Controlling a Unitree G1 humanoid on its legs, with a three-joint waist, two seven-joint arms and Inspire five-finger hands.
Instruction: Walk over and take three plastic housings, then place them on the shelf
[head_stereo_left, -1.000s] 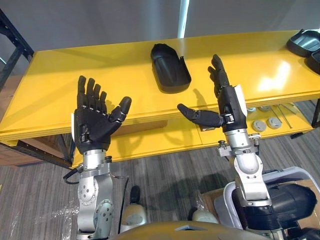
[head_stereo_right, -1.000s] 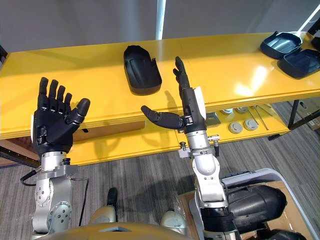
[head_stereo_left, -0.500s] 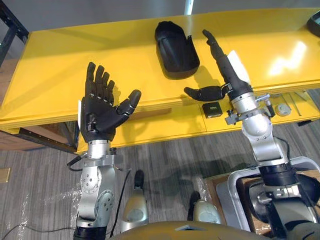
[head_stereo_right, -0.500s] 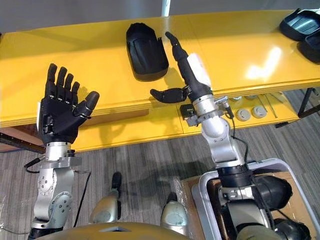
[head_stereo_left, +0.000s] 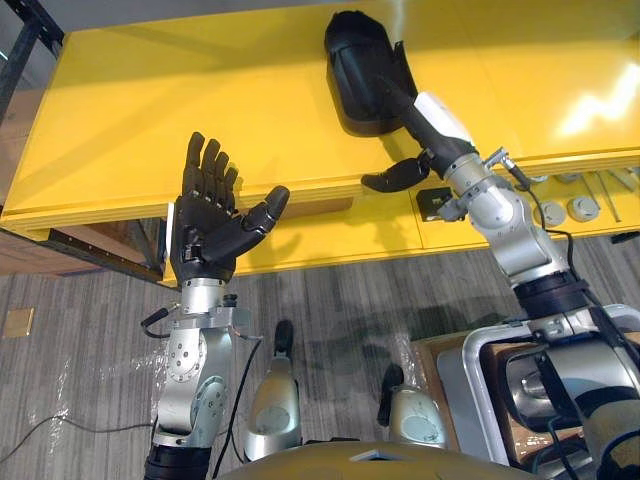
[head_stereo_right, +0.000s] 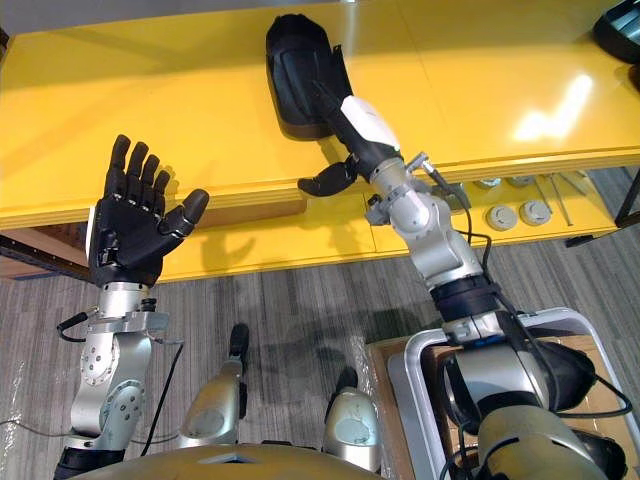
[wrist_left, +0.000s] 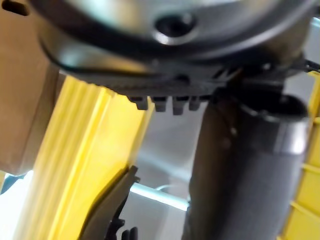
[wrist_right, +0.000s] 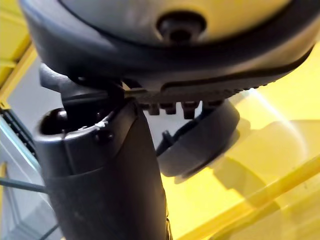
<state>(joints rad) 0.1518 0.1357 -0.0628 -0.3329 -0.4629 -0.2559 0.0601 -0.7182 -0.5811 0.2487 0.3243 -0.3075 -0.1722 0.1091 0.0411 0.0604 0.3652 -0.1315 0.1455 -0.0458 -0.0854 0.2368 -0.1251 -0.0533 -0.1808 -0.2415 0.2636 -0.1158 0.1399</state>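
Housing (head_stereo_left: 355, 50) reached, upper centre; no grasp yet.
Right hand (head_stereo_left: 422, 120) is now stretched over it, fingers straight, nothing gripped (left hand (head_stereo_left: 205, 225) spread, empty).

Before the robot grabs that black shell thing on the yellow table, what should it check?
1. The plastic housing lies on the yellow table: ok.
2. The right hand is open, fingers straight: ok.
3. It reaches over the housing's near end: ok.
4. Fingers touching the housing: cannot tell.
5. Housing gripped: not ok.
6. The left hand is open and empty, in front of the table: ok.
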